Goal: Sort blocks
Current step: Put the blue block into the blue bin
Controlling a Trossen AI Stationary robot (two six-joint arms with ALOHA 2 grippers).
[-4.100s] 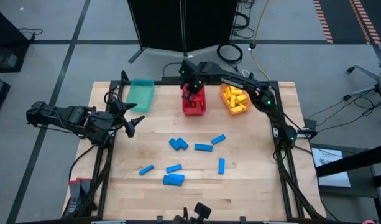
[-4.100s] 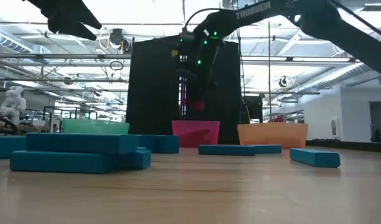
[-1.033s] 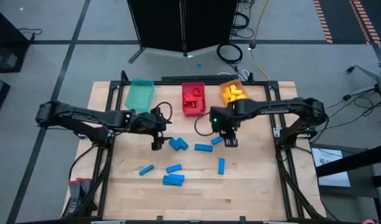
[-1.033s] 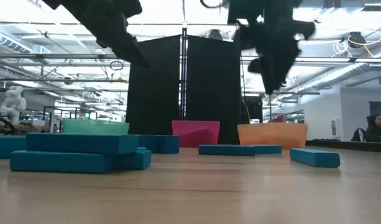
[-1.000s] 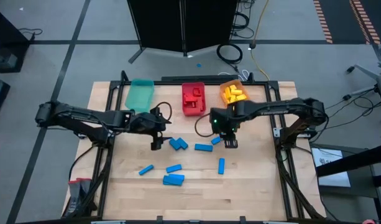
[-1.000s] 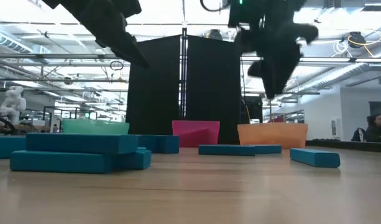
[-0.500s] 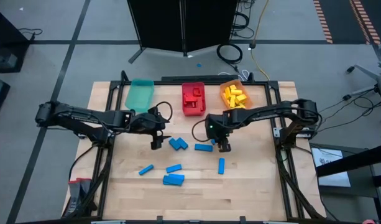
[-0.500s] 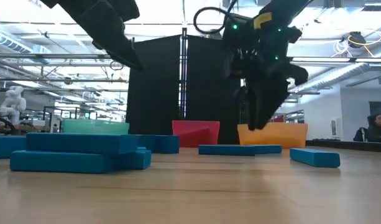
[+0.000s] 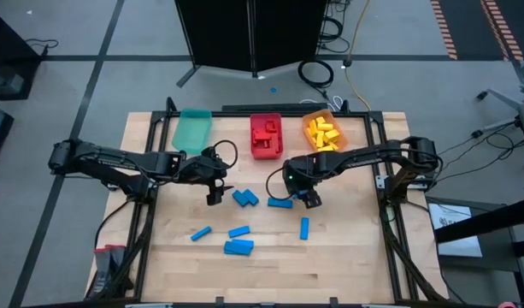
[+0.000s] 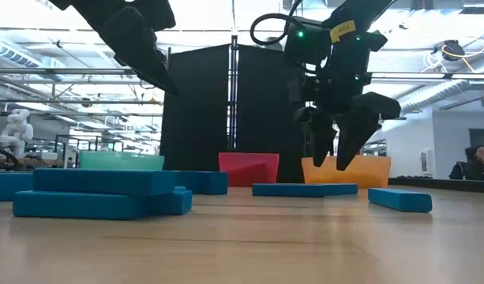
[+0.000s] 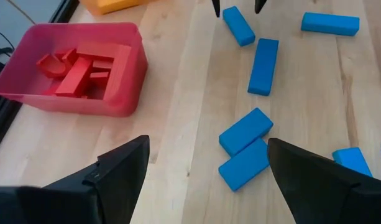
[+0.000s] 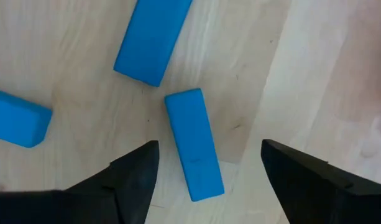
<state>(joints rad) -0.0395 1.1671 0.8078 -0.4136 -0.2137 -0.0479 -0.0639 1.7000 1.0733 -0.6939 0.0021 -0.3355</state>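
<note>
The tabletop [image 9: 347,257] carried three bins along its far edge: a teal one [image 9: 192,130] with nothing visible inside, a red one [image 9: 265,135] with red blocks, and an orange one [image 9: 323,133] with yellow blocks. Only blue blocks [image 9: 238,247] were left loose, scattered across the middle.

Over the last few seconds the right arm had swung in from beside the orange bin, dropped low over the blue block [image 9: 297,193] just beside a longer blue bar [image 9: 279,203], and spread the fingers of the right tool [image 9: 308,198] from narrow to wide apart. That read as the set-up for a grasp, with nothing held yet. Four seconds earlier that tool had been over the red bin, so red seemed finished and blue was the remaining colour.

The left tool [image 9: 214,186] had since moved inward and down, fingers apart and empty, hovering just beside the pair of blue blocks [image 9: 244,198] left of centre.

The right wrist view showed what the high view hid: the blue block [image 12: 194,144] lay between the two dark fingers [image 12: 135,177], untouched. The low view showed the right tool [image 10: 337,150] stopping short of the wood. The left wrist view also showed the red blocks [image 11: 79,72] inside their bin.
</note>
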